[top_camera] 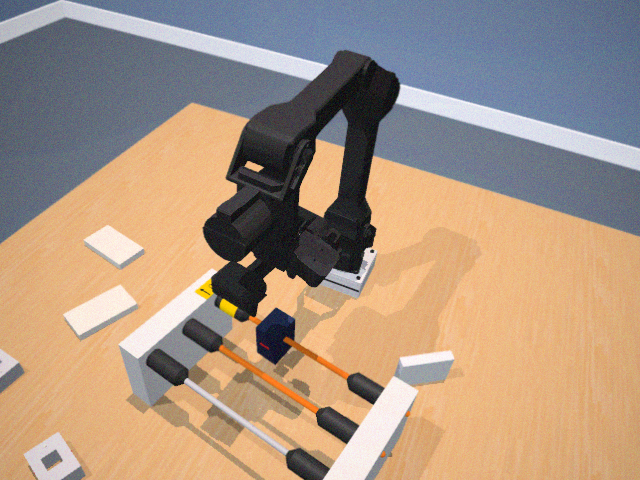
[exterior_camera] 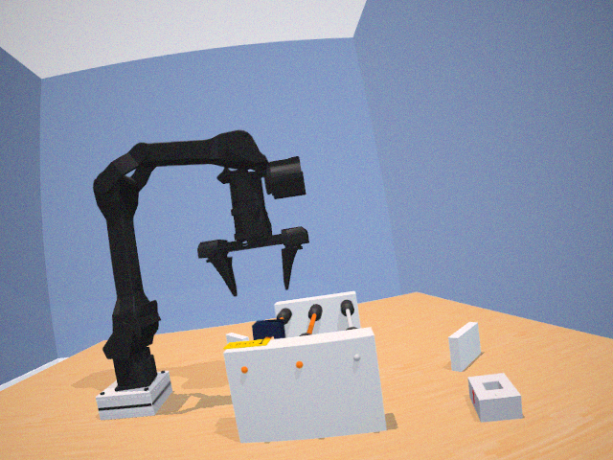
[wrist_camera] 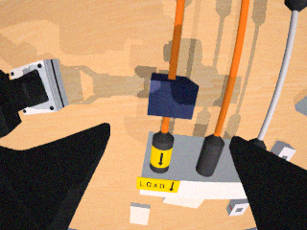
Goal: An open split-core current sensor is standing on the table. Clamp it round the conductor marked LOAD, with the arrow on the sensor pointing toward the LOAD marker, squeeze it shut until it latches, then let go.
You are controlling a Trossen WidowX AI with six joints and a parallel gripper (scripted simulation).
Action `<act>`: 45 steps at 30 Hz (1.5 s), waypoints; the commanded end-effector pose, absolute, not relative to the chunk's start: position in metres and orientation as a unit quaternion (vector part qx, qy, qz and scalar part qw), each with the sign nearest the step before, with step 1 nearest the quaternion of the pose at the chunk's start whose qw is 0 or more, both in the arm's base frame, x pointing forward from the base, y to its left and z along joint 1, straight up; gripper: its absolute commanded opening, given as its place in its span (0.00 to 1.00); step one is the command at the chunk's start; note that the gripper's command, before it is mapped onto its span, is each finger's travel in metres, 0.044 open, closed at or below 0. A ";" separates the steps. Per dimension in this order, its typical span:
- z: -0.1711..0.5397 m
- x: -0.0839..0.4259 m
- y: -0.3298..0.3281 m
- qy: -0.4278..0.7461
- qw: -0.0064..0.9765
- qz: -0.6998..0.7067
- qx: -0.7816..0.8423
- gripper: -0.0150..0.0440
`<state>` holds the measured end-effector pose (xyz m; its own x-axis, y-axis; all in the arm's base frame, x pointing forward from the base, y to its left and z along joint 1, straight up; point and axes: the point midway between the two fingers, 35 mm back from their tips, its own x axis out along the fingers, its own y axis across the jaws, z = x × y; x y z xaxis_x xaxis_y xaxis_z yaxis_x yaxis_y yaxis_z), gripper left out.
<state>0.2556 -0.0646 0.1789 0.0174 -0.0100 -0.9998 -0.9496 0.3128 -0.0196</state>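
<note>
The dark blue sensor point(top_camera: 275, 335) point(exterior_camera: 267, 330) point(wrist_camera: 168, 98) sits round the orange LOAD conductor point(top_camera: 330, 362) point(wrist_camera: 177, 29), which enters and leaves its body. No open gap shows in it; whether it is latched cannot be told. A small red mark shows on its side; its arrow cannot be made out. The yellow LOAD marker point(top_camera: 205, 288) point(exterior_camera: 247, 343) point(wrist_camera: 158, 185) lies on the end wall beyond the black sleeve with the yellow band point(top_camera: 227, 307) point(wrist_camera: 160, 155). My gripper point(exterior_camera: 261, 291) point(wrist_camera: 172, 136) is wide open and empty, above the sensor and clear of it.
Beside the LOAD conductor run a second orange conductor point(top_camera: 268, 379) point(wrist_camera: 234, 72) and a grey one point(top_camera: 235, 417) point(wrist_camera: 283, 72). White end walls point(top_camera: 168, 312) point(exterior_camera: 306, 401) hold them. Several white blocks stand or lie around, one point(top_camera: 426, 367) near the far wall.
</note>
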 end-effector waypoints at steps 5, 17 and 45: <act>0.180 0.256 -0.064 0.570 0.577 0.407 -0.420 1.00; 0.179 0.254 -0.066 0.570 0.579 0.407 -0.417 1.00; 0.166 0.128 -0.108 0.300 0.954 0.012 0.012 1.00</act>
<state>0.1314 -0.1063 0.1665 0.7681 0.0979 -0.6328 -0.1002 0.9944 0.0323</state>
